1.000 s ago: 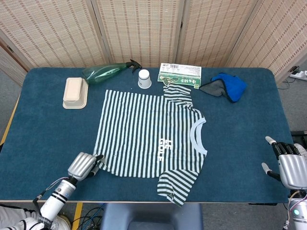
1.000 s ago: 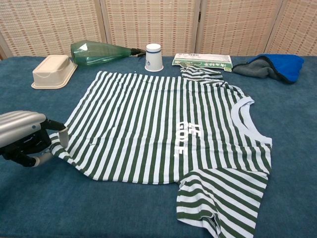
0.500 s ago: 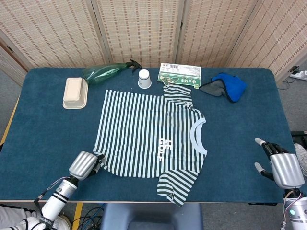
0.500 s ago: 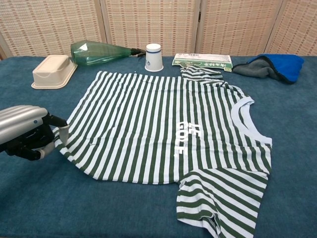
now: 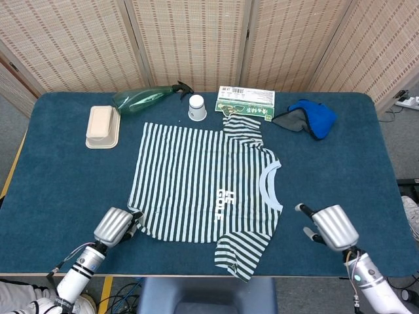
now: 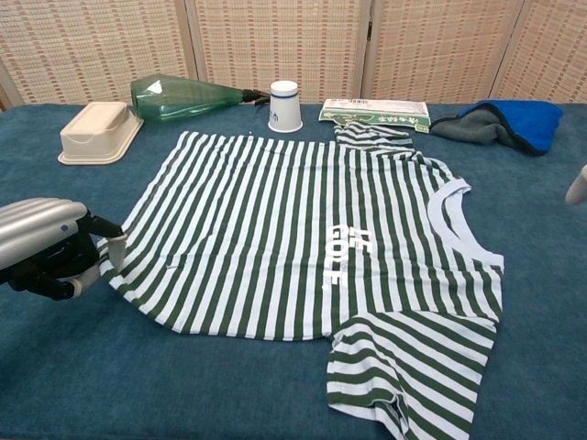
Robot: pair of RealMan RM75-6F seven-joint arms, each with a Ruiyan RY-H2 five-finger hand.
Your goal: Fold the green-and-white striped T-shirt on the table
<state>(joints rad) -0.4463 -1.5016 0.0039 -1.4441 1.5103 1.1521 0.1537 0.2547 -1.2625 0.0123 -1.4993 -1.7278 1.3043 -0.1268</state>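
The green-and-white striped T-shirt (image 5: 203, 183) (image 6: 293, 229) lies flat on the blue table (image 5: 59, 183), collar to the right, with one sleeve by the front edge and the other bunched at the back. My left hand (image 5: 114, 226) (image 6: 50, 247) sits at the shirt's near left hem corner, fingers curled, pinching that corner. My right hand (image 5: 330, 227) hovers over bare table to the right of the collar, fingers apart, holding nothing. The chest view shows only one of its fingertips (image 6: 576, 188), at the right edge.
Along the back of the table are a beige container (image 5: 103, 125), a green spray bottle (image 5: 141, 99), a white paper cup (image 5: 197, 107), a flat green-and-white box (image 5: 246, 99) and a blue-and-grey cloth (image 5: 308, 118). Woven screens stand behind.
My right hand has travelled left from the table's right edge toward the shirt's collar side. My left hand has stayed at the hem corner, drawing it slightly up.
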